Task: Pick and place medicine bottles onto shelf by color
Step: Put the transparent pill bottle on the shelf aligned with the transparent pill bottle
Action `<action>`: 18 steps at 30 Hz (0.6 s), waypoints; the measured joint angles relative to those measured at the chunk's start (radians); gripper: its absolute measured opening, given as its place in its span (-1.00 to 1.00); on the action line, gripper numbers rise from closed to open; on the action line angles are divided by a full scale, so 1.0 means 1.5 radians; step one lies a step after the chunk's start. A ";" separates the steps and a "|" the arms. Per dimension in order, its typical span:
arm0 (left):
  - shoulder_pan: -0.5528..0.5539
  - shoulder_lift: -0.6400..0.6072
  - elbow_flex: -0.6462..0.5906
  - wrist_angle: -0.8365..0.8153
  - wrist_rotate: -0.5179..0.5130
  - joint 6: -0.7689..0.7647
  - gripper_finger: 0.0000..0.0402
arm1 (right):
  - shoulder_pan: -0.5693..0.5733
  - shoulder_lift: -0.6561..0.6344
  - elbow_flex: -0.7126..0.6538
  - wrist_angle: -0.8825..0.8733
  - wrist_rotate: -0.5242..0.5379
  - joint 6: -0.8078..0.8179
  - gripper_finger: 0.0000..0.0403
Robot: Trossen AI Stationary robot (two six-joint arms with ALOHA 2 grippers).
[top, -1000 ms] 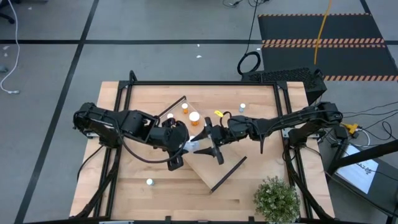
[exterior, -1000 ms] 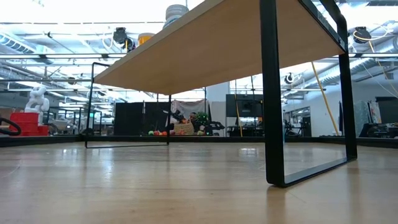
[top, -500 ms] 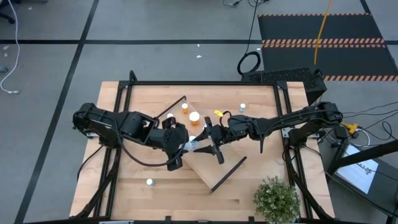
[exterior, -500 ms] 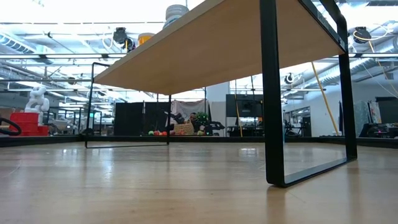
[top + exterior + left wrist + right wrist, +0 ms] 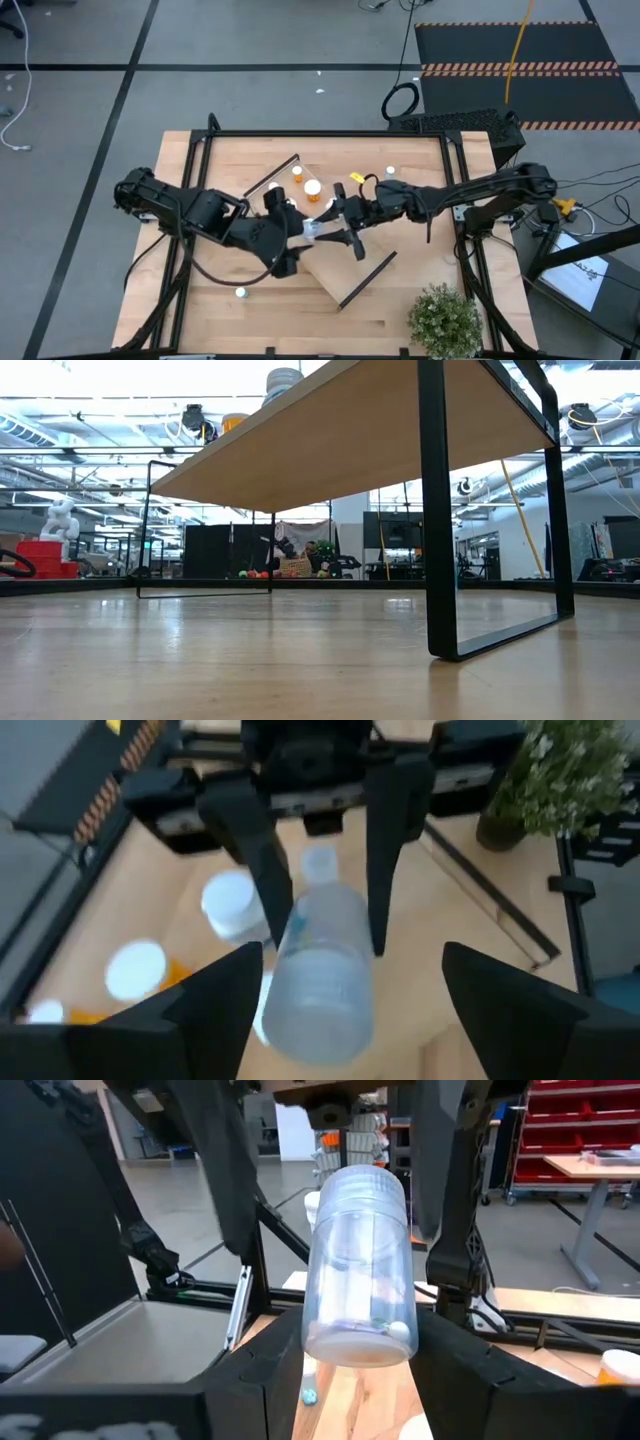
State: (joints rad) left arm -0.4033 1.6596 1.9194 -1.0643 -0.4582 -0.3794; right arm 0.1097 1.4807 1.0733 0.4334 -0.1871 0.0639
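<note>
Hiding part of shelf: both arms, clear bottle.

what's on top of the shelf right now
On the shelf, at its far end, two orange bottles and a few others with white caps stand. The left gripper and right gripper meet over its middle around a clear bottle, covering whatever lies beneath.

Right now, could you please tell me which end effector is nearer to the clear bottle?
Right. The right end effector grips the clear bottle; the left end effector stands open around its other end.
</note>
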 joint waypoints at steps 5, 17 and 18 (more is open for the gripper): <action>-0.022 0.000 0.000 0.033 -0.044 0.057 0.57 | 0.000 -0.018 0.000 -0.018 -0.003 -0.001 -0.25; -0.076 0.000 0.000 0.052 -0.220 0.090 0.58 | 0.000 -0.042 -0.079 0.115 -0.036 0.002 -0.25; -0.080 0.001 0.000 0.052 -0.234 0.088 0.58 | 0.000 -0.042 -0.089 0.143 -0.036 0.002 -0.25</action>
State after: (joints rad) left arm -0.5232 1.6604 1.9194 -0.9859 -0.8091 -0.2470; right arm 0.1104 1.4181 0.9398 0.6483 -0.2409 0.0673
